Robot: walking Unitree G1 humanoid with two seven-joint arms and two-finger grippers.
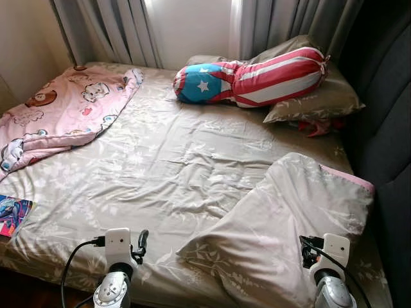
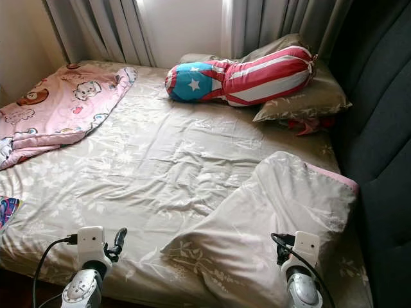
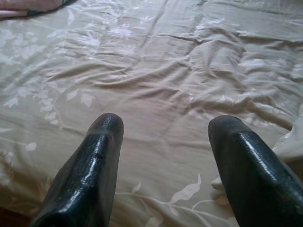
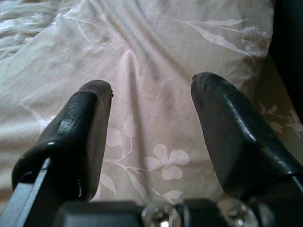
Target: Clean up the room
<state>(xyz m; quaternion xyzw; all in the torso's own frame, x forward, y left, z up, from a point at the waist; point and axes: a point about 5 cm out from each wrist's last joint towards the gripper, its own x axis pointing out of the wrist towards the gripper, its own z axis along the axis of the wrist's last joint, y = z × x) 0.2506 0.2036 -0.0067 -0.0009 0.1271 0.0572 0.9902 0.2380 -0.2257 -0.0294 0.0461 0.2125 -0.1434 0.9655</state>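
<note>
I have both claws spread wide. The left claw (image 3: 163,130) hovers over the bed (image 1: 160,167); the right claw (image 4: 151,94) over the loose pillow (image 1: 289,218).

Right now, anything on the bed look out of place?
Yes. The pink blanket lies crumpled over the far left corner. A loose pillow sits askew at the near right, away from the other pillows by the headboard. A colourful book hangs at the left edge. The sheet is wrinkled.
</note>
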